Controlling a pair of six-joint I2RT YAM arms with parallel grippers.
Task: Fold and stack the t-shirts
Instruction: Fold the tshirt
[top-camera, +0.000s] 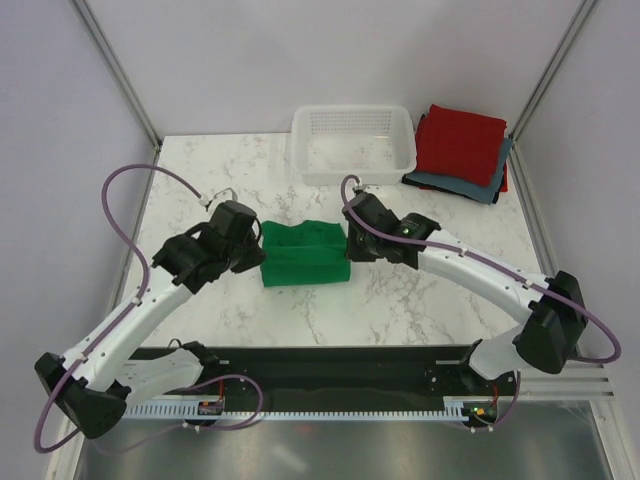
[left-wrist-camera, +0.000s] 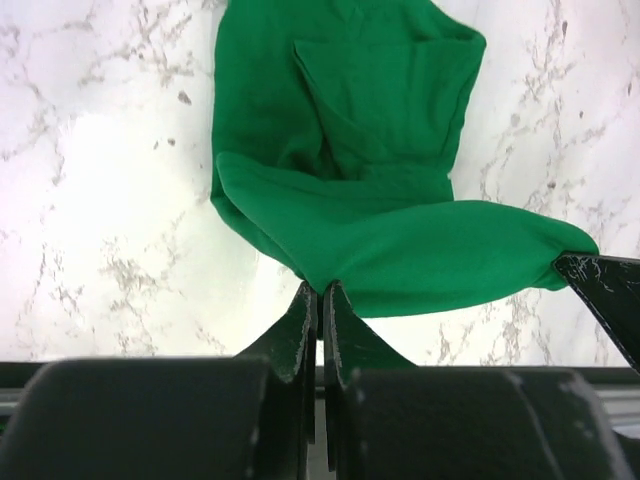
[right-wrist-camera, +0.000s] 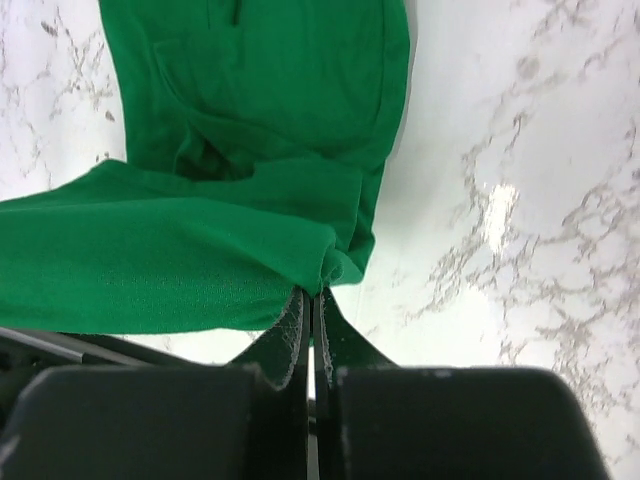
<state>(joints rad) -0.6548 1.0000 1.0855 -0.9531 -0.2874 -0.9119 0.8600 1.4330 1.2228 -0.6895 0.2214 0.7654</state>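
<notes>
Marble table (top-camera: 330, 310) carries the green t-shirt (top-camera: 303, 254) at its middle, stretched between both arms. Left gripper (left-wrist-camera: 320, 290) has its fingers (left-wrist-camera: 298, 325) pinched tight on the shirt's left edge. The right gripper (right-wrist-camera: 312, 293) is clamped the same way on a bunched corner at the right edge.

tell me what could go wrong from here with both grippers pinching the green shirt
1. The left gripper and right gripper each pinch only a thin bit of the green shirt at its edge, so the cloth might slip out mid-fold.
2. The shirt lies bunched and creased beneath, so the fold may land uneven.
</notes>
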